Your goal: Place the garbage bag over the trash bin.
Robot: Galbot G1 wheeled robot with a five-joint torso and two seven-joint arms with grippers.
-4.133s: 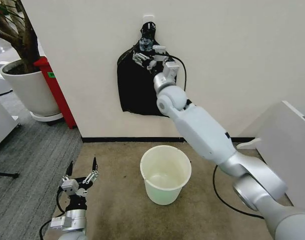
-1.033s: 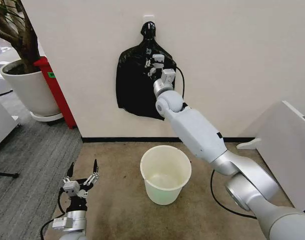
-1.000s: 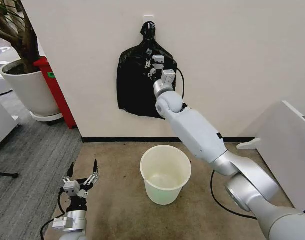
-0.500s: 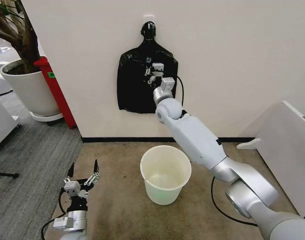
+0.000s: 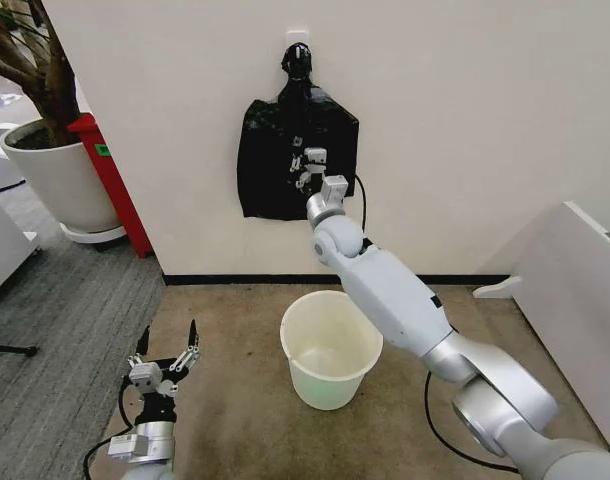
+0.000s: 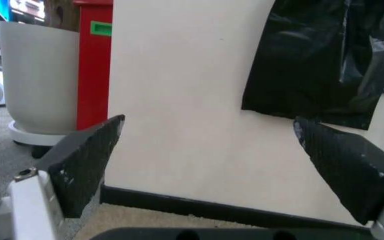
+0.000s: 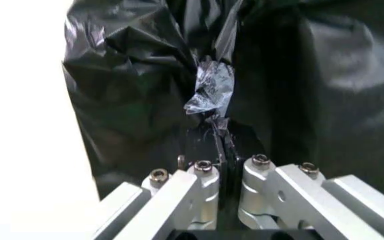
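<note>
The trash bin (image 5: pixel 330 385), a cream-white bucket, stands upright on the brown floor mat below the wall. A black bag bundle (image 5: pixel 270 175), knotted at its top, hangs flat on the wall. My right gripper (image 5: pixel 305 170) reaches up to the bundle's middle. It is shut on a crinkly fold of the front sheet, the garbage bag (image 7: pixel 209 95), pinched at the right gripper (image 7: pixel 220 145). This sheet lies against the bundle, so its edges cannot be told apart. My left gripper (image 5: pixel 165 345) is parked low at the left of the mat, open, seen up close as the left gripper (image 6: pixel 209 150).
A large white planter pot (image 5: pixel 55 175) with a tree and a red stand (image 5: pixel 110 175) sit by the wall on the left. A white cabinet (image 5: pixel 575 290) stands at the right. A black cable (image 5: pixel 440 395) hangs from my right arm, right of the bin.
My right gripper has slid down the bundle's front from near the knot to its middle, and has shut on the plastic. The bundle has flattened against the wall. The left arm and bin have not moved.
</note>
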